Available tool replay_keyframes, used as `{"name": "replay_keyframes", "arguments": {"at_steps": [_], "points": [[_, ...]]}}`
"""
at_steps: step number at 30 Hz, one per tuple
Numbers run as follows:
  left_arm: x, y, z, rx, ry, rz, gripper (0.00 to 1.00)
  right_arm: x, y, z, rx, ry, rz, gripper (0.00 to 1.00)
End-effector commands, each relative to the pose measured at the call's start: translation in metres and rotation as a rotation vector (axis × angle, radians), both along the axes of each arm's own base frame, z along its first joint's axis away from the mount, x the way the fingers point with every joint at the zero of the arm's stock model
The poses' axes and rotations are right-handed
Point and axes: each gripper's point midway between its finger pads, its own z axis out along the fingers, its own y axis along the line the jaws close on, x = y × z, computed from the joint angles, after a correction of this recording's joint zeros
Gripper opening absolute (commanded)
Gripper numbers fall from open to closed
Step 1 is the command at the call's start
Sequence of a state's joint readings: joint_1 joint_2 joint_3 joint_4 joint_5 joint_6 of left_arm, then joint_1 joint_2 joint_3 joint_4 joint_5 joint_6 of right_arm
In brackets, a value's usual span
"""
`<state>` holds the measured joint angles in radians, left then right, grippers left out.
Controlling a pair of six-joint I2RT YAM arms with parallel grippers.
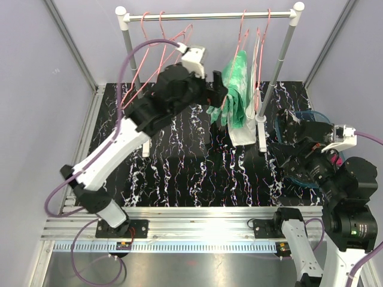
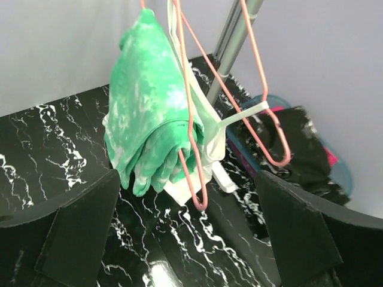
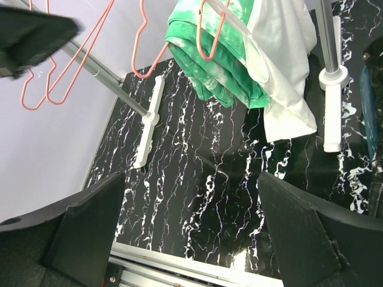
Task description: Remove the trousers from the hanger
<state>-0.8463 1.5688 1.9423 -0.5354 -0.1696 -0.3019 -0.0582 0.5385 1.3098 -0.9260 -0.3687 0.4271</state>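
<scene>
The right claw (image 3: 188, 179) hangs released, its fingers wide apart, near a blue tub (image 2: 344, 173) holding the black trousers (image 2: 305, 149). Farther back, the left claw (image 2: 187, 176) gapes empty just beside the green-and-white trousers (image 1: 236, 89). These drape over a pink hanger (image 2: 190, 119) on the rail (image 1: 209, 16), against a white cloth (image 3: 287, 89).

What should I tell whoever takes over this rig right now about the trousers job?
Left tool: open, empty, facing the green tie-dye trousers, not touching.
Right tool: open, empty, back from the rail.
The green pair hangs folded on a pink hanger. Black trousers and a magenta sliver lie in the blue-rimmed bin on the right.
Done: apparently two pairs off.
Left: pull the green pair off its hanger.
</scene>
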Motion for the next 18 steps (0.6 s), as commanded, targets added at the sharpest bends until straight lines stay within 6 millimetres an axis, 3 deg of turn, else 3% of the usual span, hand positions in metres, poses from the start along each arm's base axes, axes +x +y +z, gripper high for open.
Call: {"name": "replay_keyframes", "arguments": {"at_steps": [1,8,9,10,18], "points": [[0.018,-0.026,0.015,-0.014,-0.091,-0.019,0.99,-0.001,0.008,0.001,0.046,0.004,0.036,0.99],[0.053,-0.05,-0.004,0.03,-0.126,0.028,0.92,-0.004,0.02,-0.007,0.07,0.017,0.105,1.0],[0.057,-0.049,0.001,0.022,-0.14,0.047,0.89,-0.004,0.02,-0.007,0.066,0.013,0.107,0.99],[0.065,-0.055,-0.01,0.046,-0.135,0.055,0.86,-0.005,0.02,-0.007,0.066,0.011,0.11,1.0],[0.104,-0.062,-0.034,0.103,-0.171,0.168,0.66,-0.008,0.022,-0.006,0.047,-0.001,0.131,0.99]]}}
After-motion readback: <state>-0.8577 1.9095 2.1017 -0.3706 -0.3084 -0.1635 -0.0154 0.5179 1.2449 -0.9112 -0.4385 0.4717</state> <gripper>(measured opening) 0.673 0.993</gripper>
